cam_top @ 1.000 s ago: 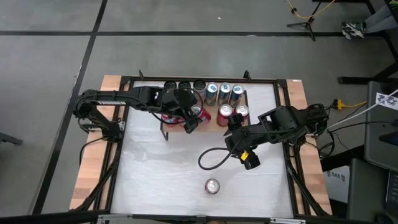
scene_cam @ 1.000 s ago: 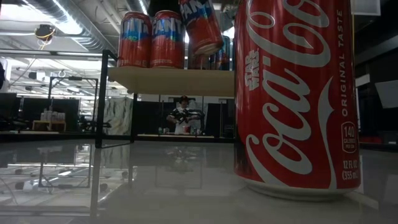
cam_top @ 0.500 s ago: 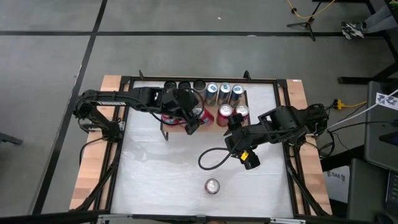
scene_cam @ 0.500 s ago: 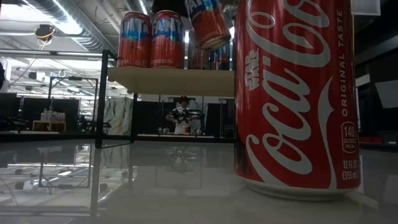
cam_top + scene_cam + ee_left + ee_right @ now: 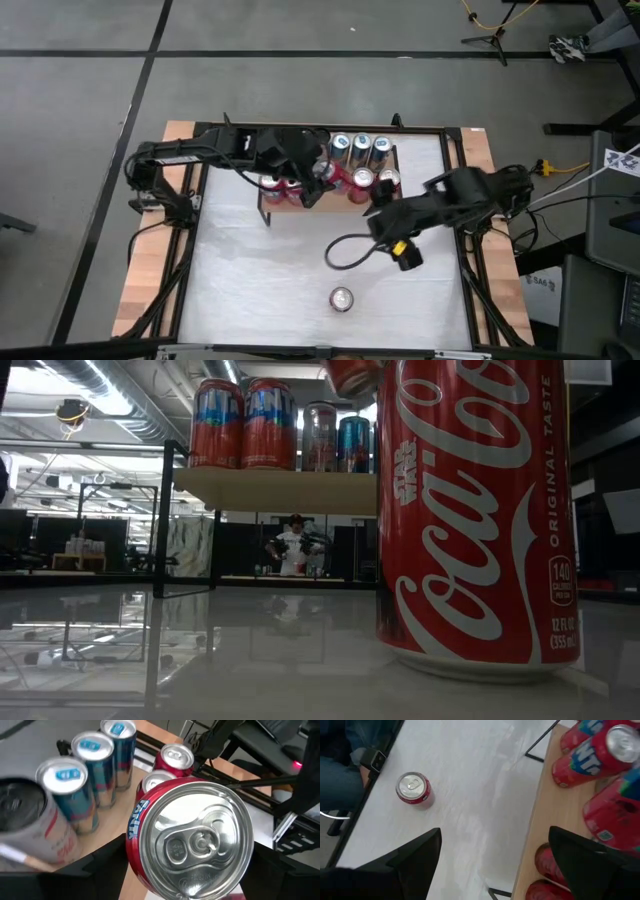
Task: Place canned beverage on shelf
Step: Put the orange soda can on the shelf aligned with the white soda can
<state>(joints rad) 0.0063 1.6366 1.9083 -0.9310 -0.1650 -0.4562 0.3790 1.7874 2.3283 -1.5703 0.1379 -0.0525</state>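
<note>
My left gripper (image 5: 317, 182) is shut on a red Fanta can (image 5: 195, 835) above the shelf (image 5: 283, 206), a light wood plank on thin black legs. In the low view only the can's bottom (image 5: 355, 372) shows, above the plank (image 5: 275, 490). Black, silver-blue and red cans stand on the plank by their bases. A red Coca-Cola can (image 5: 342, 298) stands upright on the white table near the front edge. My right gripper (image 5: 495, 835) is open and empty, high over the table just in front of the shelf's right end. My left gripper pinches the Fanta can by its side wall (image 5: 134, 837), one finger (image 5: 100, 867) on each side, just below the can's top rim. The fingers slant down from the table's left. The can hangs tilted, lifted clear of the shelf and the other cans.
The Coca-Cola can fills the low view's right half (image 5: 470, 510). A black cable loop (image 5: 345, 252) hangs in the air from the right arm. Black frame bars (image 5: 300, 127) run along the table's edges. Bare table lies between the shelf and the near can.
My left gripper has risen and gone toward the table's right and far side with the Fanta can, which has gone up over the cans on the shelf and almost out of the low view's top. My right arm has shifted slightly toward the right edge.
</note>
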